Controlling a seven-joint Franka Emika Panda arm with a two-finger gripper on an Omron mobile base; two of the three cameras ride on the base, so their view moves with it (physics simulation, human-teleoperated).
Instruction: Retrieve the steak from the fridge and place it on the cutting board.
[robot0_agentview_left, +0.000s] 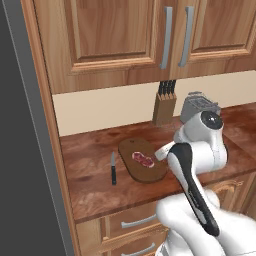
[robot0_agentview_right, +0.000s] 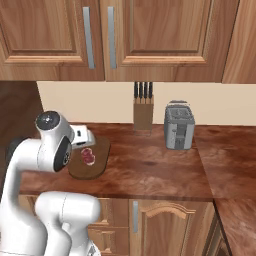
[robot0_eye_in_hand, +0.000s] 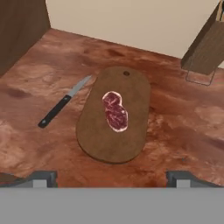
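Tool (robot0_eye_in_hand: 112, 177) hangs above the surface (robot0_eye_in_hand: 175, 131), fingertips (robot0_eye_in_hand: 41, 178) set wide apart, nothing between them. Steak (robot0_eye_in_hand: 115, 111) lies flat on the board (robot0_eye_in_hand: 114, 114), directly ahead of and below the tool, roughly at the board's middle, not touching either fingertip. Board rests on the surface, its holed end pointing away from the tool. Knife (robot0_eye_in_hand: 64, 102) lies on the surface just beside the board on the tool's left, blade tip close to the board's edge. Knife block (robot0_eye_in_hand: 204, 52) stands beyond the board to the right, against the wall. Toaster (robot0_agentview_right: 179, 125) stands farther right.
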